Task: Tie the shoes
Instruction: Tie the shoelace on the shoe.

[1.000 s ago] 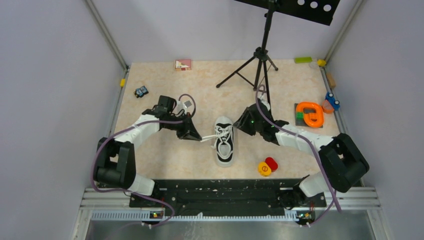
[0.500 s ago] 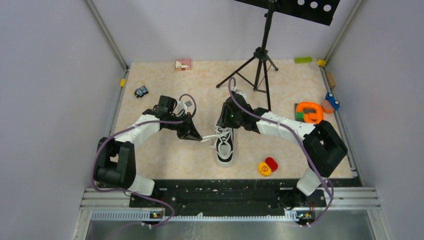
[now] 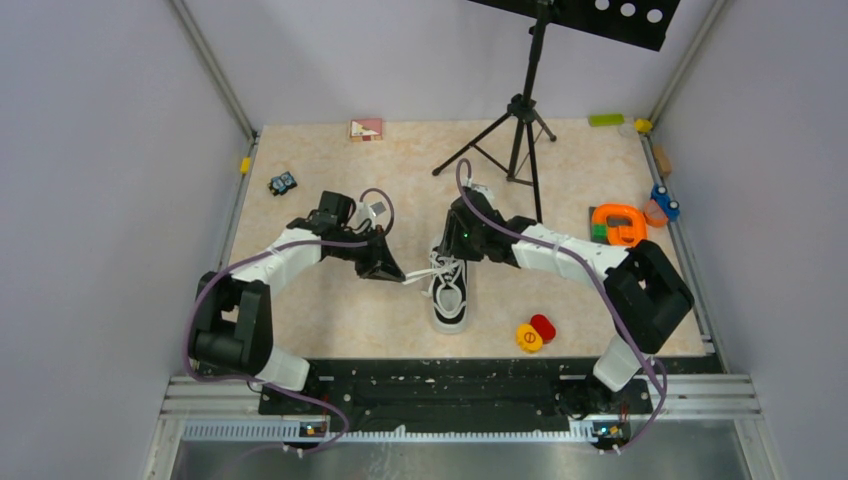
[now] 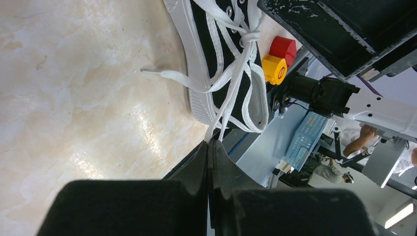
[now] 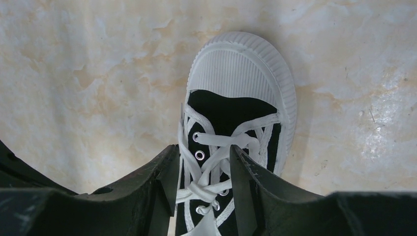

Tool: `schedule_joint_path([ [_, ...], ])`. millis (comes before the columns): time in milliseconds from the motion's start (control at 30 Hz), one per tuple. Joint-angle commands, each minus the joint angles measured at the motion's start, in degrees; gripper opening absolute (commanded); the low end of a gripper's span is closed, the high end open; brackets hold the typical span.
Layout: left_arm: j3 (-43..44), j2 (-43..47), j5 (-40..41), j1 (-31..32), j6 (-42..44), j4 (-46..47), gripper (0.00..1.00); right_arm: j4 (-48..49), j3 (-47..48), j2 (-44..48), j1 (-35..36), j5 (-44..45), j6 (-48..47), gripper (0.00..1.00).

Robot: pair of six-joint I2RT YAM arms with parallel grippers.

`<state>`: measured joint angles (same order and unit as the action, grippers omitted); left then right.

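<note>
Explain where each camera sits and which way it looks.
Top external: fixed above and behind, looking down at the table; left arm and right arm show.
Left wrist: sees the sneaker side-on past the shut left gripper pinching a lace.
Right wrist: looks down on the sneaker's toe through the open right gripper.
All share the sneaker.

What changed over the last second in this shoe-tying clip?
The right claw swung left from beside the black sneaker to above its laces, jaws apart. The left claw stayed shut on a white lace pulled out leftward; the sneaker did not move.
</note>
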<state>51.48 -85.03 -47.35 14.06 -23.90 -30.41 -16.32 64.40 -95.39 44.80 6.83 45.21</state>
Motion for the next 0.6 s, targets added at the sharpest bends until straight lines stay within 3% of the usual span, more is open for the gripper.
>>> schedule_joint_path([
  [0,1.0,-0.4,-1.1,0.4,0.3,1.5,0.00,0.1,-1.2,-0.2,0.4,0.4,0.5,0.44],
  [233,0.7,-0.2,-1.0,0.6,-0.1,1.8,0.00,1.9,-2.1,-1.5,0.4,-0.9,2.0,0.42],
  [400,0.8,-0.2,-1.0,0.6,-0.2,1.8,0.00,1.6,-1.8,-1.9,0.4,-0.9,2.4,0.36],
  [567,0.8,-0.2,-1.0,0.7,-0.3,1.9,0.00,1.0,-1.4,-2.5,0.4,-1.4,2.3,0.43],
])
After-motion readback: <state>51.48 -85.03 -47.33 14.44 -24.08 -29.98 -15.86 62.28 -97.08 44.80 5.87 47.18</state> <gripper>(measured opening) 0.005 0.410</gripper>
